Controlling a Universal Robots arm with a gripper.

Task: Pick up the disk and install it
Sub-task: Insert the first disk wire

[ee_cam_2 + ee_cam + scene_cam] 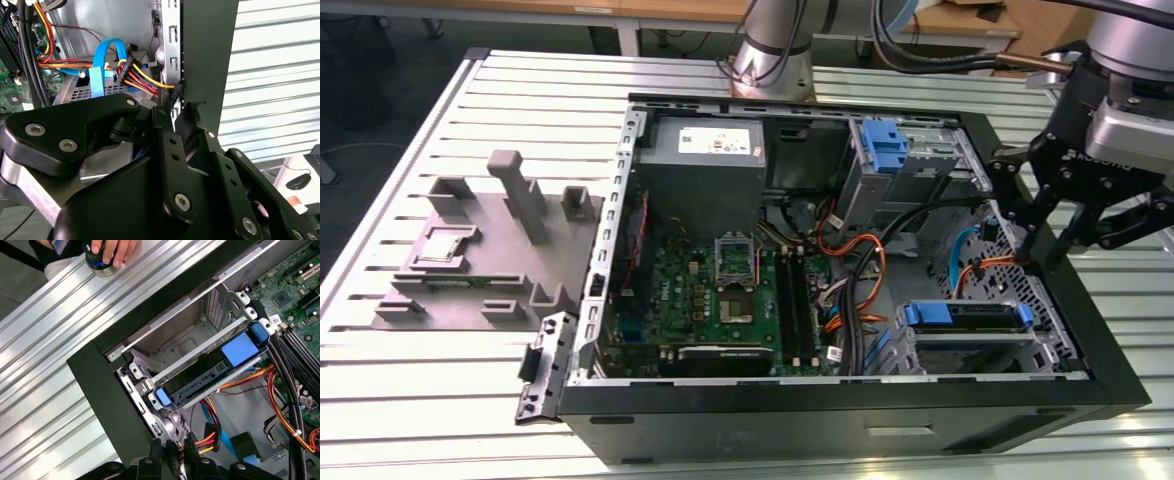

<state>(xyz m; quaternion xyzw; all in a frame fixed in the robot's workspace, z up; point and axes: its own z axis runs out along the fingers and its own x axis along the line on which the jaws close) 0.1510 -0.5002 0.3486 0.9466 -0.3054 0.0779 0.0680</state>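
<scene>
The disk (966, 317) sits in the metal drive cage (981, 345) at the near corner of the open computer case (854, 400), just below and inward of the gripper (1047, 215) in the exterior view; it appears as a dark flat slab with blue plastic rails, one broad blue tab facing up. In the first wrist view the disk (210, 372) lies slantwise across the cage, a blue clip at each end and a grey metal bar alongside it. The gripper hangs over the case's side wall, near the cage but apart from the disk, with nothing seen between its black fingers (172, 150); whether they stand wide or narrow I cannot tell. Close beneath the fingers runs a bundle of red, yellow and orange cables (142, 80) with a black connector (210, 435), and a blue ribbon cable (100, 70) loops just beyond. The first wrist view also takes in a person's hand (112, 250) resting on a round object on the ribbed aluminium table (55, 390). The exterior view adds the motherboard (720, 300), the grey power supply (707, 150) and a grey fixture (480, 250) on the table, well apart from the gripper.
</scene>
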